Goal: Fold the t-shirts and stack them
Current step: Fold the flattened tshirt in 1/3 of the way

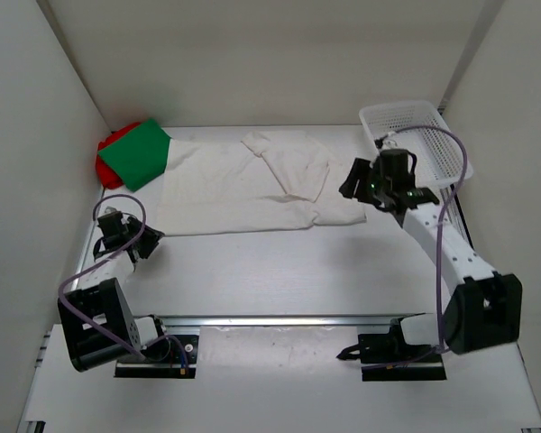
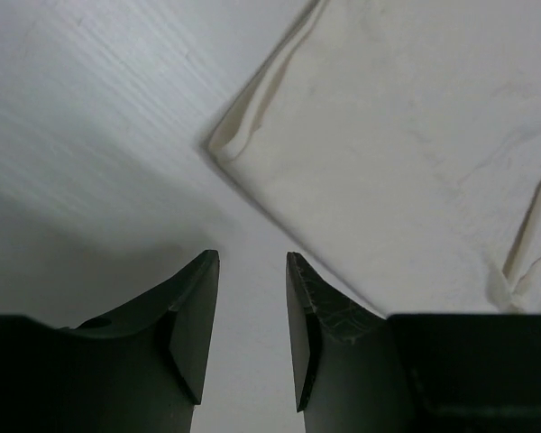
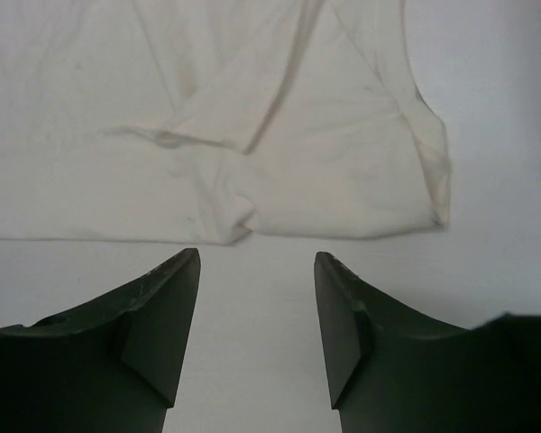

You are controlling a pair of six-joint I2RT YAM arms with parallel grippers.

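1. White t-shirt [image 1: 234, 189]: spread across far middle of table [image 1: 279, 271], rumpled (one sleeve turned inward).
2. Green t-shirt [image 1: 137, 153]: folded, far-left corner, lying on red t-shirt [image 1: 103, 168], touching the white one's left edge.
3. Left gripper [image 2: 252, 262]: partly open, empty, beside white shirt's near-left corner.
4. Right gripper [image 3: 257, 257]: parted wider, holding nothing, by near-right corner.
5. Mesh basket [image 1: 430, 122]: far right.

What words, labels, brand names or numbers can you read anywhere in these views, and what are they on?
None: no readable text shows in any view.
The white t-shirt, green t-shirt and red t-shirt show no print or tag.
The mesh basket shows no label.
Any marking on the arms is too small to make out.
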